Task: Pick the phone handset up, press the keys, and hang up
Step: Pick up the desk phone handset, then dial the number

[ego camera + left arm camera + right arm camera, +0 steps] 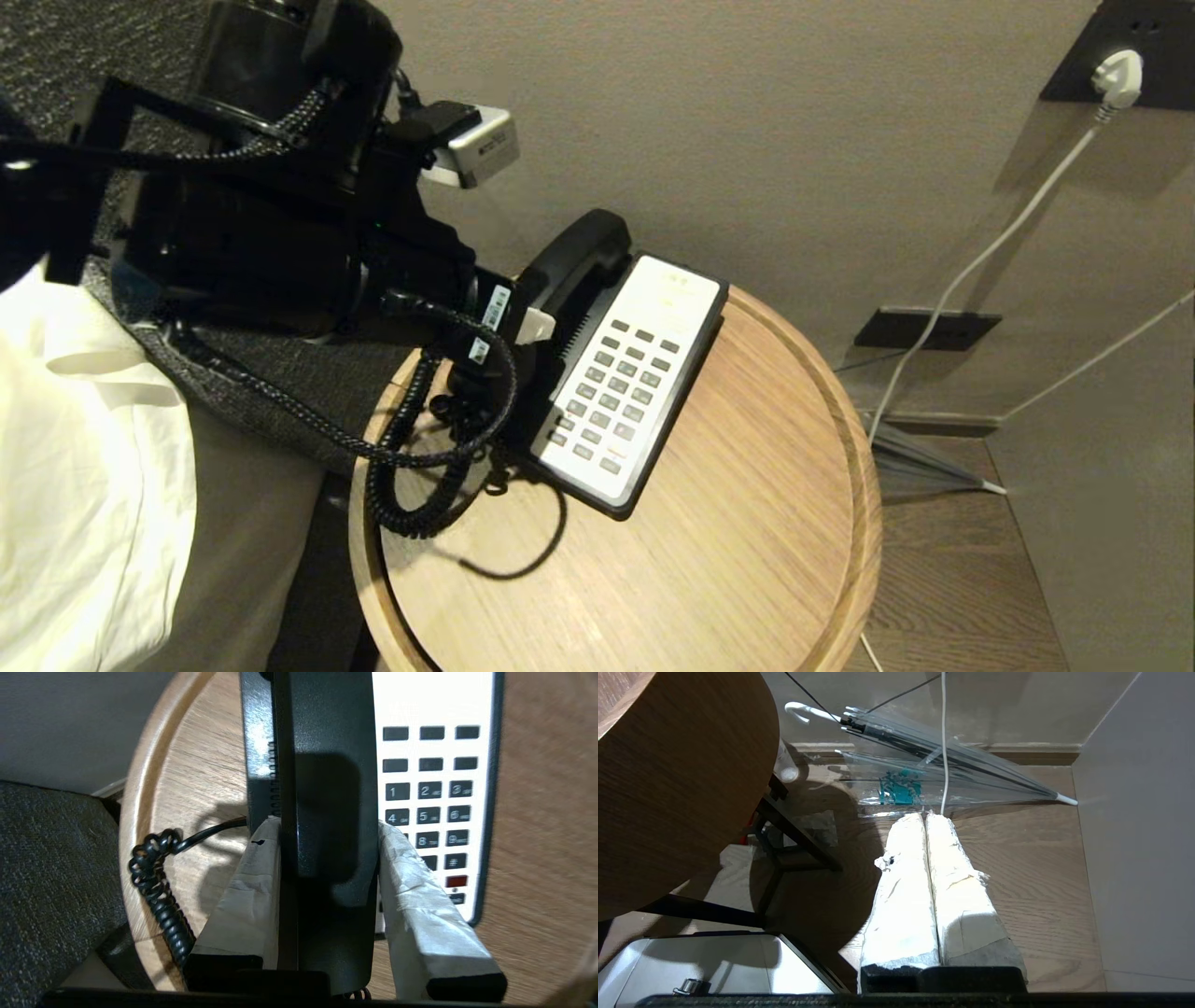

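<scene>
Left gripper (327,858) is clamped on the phone handset (327,788), taped fingers (420,905) flat on both long sides at mid-shaft. Handset lies along the base's edge, just beside the keys (427,798); whether it has left the cradle I can't tell. Glossy rigid plastic, likely light but slippery (cord (411,485) will tug sideways), so mid-shaft is the right hold. Right gripper (927,821) is pressed shut, empty, low beside the table (747,523).

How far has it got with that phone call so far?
Early on. The left gripper has its padded fingers closed around the phone handset, which seems not yet lifted off the phone base. Lifting, pressing the keys and hanging up remain. The right gripper hangs shut beside the table.
</scene>
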{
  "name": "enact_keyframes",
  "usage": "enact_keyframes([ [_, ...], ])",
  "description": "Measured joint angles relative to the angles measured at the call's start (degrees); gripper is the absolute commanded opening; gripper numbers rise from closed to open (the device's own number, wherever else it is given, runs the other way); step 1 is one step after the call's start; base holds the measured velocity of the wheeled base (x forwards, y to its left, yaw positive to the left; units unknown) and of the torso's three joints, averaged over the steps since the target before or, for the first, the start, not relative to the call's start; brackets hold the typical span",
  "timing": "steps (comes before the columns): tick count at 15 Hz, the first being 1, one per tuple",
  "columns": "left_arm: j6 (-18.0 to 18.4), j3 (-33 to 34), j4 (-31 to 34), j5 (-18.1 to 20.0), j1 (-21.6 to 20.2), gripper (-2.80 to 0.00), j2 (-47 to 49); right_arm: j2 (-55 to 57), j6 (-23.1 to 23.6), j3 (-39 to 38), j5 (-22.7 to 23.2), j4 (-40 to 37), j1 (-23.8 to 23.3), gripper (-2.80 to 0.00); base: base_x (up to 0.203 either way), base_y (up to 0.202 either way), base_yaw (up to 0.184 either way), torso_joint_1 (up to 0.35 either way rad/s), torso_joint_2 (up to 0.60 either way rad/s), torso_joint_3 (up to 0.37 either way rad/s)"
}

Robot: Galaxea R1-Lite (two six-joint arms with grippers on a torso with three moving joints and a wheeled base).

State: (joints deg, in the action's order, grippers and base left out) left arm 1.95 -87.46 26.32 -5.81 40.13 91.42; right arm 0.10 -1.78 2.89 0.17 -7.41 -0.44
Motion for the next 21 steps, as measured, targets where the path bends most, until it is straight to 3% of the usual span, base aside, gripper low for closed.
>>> enact_keyframes([
  [4,-2.0,0.7,0.1,0.1,-0.1,-2.8,-4.0,0.0,0.0,0.0,0.0,0.0,0.0,-2.8,0.0,0.0,0.0,0.0,0.0,0.0],
  [7,-6.8,1.1,-0.2,0.2,-0.1,-2.8,-7.4,0.0,0.0,0.0,0.0,0.0,0.0,-2.8,0.0,0.0,0.0,0.0,0.0,0.0],
  [9,-12.7,2.5,-0.2,0.4,-0.8,-2.8,-10.6,0.0,0.0,0.0,0.0,0.0,0.0,-2.8,0.0,0.0,0.0,0.0,0.0,0.0],
  [12,-26.2,5.6,-1.2,0.9,-2.5,-2.8,-16.8,0.0,0.0,0.0,0.0,0.0,0.0,-2.8,0.0,0.0,0.0,0.0,0.0,0.0],
  [16,-44.1,15.9,-11.5,2.5,-3.3,-2.8,-28.4,0.0,0.0,0.0,0.0,0.0,0.0,-2.8,0.0,0.0,0.0,0.0,0.0,0.0],
  [18,-49.0,23.6,-17.2,2.9,-3.4,-2.8,-35.9,0.0,0.0,-0.1,0.0,0.0,0.0,-2.8,0.0,0.0,0.0,0.0,0.0,0.0],
  [21,-51.0,33.5,-23.5,3.3,-3.8,-2.8,-46.5,0.0,0.0,0.0,0.0,0.0,0.0,-2.8,0.0,0.0,0.0,0.0,0.0,0.0],
])
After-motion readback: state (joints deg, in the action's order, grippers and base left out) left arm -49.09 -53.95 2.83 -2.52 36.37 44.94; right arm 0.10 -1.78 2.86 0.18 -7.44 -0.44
